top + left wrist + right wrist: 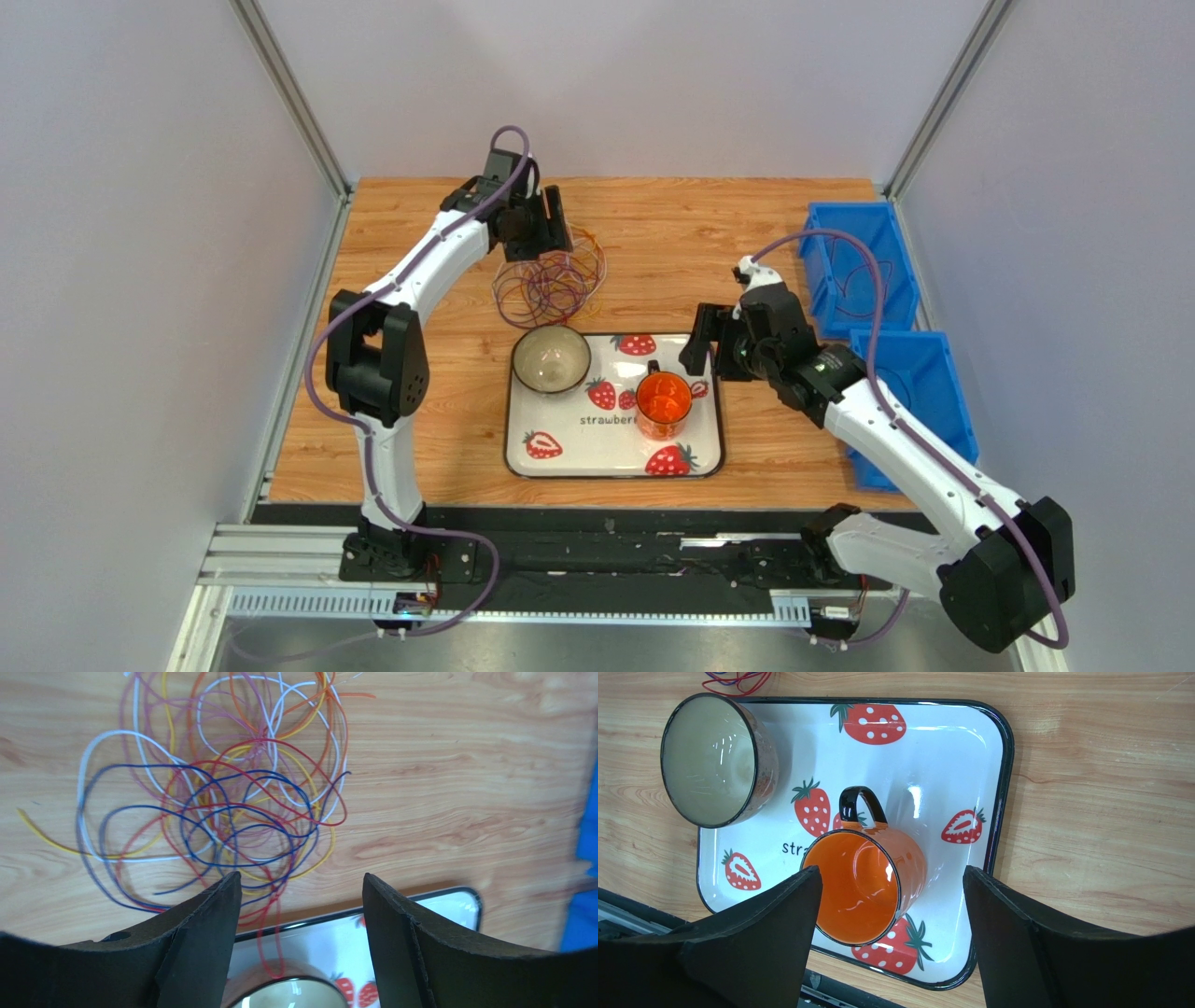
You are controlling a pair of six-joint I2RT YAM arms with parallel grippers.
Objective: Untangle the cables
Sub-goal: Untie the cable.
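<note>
Left pincer (302,878) hangs over the cables (231,812), jaws spread apart and gripping nothing, the loops lying loose below on the desk (456,777). The tangle sits on bare wood just past the far edge of the strawberry tray (323,931), close to the bowl (281,995), whose rim only peeks in at the bottom of the left wrist view. One red strand crosses the tray's rim toward that bowl; whether it touches the bowl is hard to say. Blue, red, orange, yellow, white and pink loops overlap so thickly that no single one can be followed, and the top of the bundle runs off frame. From overhead, the pincer overlaps the heap's far edge. Right pincer (891,875), also wide apart and empty, hovers above the orange mug (868,903) on the tray; its camera catches only a scrap of wire at the top edge.
</note>
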